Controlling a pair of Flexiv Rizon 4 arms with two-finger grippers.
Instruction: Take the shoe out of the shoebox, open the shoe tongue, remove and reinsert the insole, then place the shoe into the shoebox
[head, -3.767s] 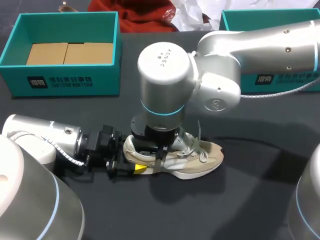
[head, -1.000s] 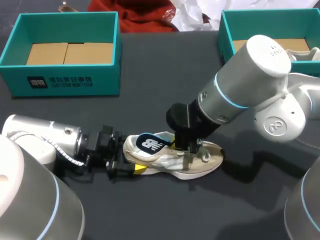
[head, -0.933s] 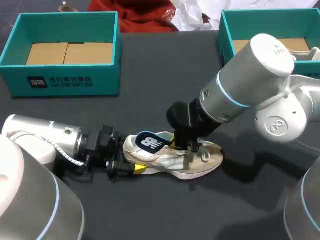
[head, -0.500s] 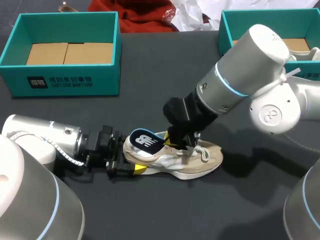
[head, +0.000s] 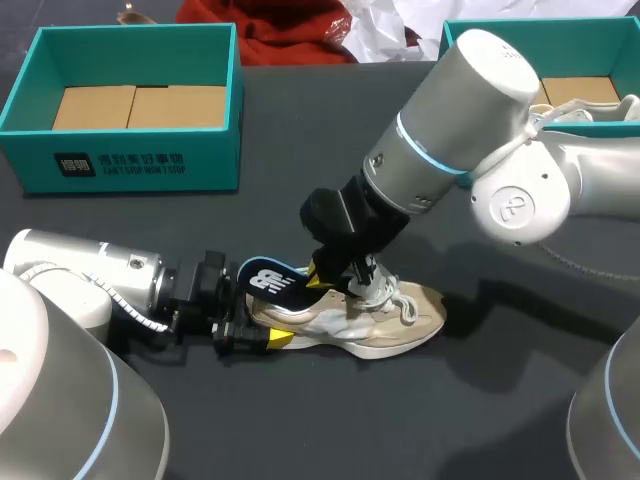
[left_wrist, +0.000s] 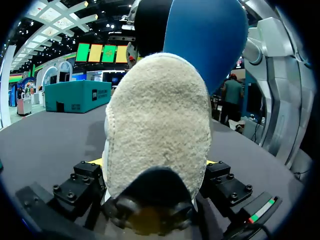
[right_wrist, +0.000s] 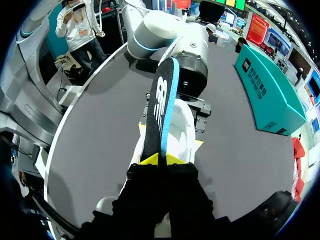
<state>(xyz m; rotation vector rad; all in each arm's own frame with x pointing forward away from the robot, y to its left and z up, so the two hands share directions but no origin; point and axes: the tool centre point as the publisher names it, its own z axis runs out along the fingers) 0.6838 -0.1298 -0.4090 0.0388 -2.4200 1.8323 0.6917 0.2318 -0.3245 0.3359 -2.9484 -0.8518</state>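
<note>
lying on the table: the tan shoe (head: 375, 322) sits on its white sole on the dark table (head: 300, 420), out of both boxes, in front of the robot.
shoe heel: it points to the left arm, and the toe points the other way.
left gripper: the left gripper (head: 262, 338) lies low on the table, and its two yellow tips press the heel from both sides, so it grips the shoe (left_wrist: 157, 125).
right gripper: the right gripper (head: 322, 276) comes down from above the middle of the shoe, and its jaws pinch the insole near its middle.
insole: the dark blue insole (head: 272, 281) has white letters on it. most of it sticks up out of the shoe's mouth and leans over the heel.
right wrist view: the insole (right_wrist: 162, 105) stands on edge between the yellow tips of the right gripper (right_wrist: 161, 160), with the shoe (right_wrist: 179, 134) under it.
laces: the white laces (head: 390, 293) hang loose on top of the shoe.
left shoebox: a teal shoebox (head: 130, 165) stands at the far left of the table, with brown card (head: 140, 105) inside.
right shoebox: a second teal shoebox (head: 470, 35) stands at the far right, partly hidden by the right arm.
</note>
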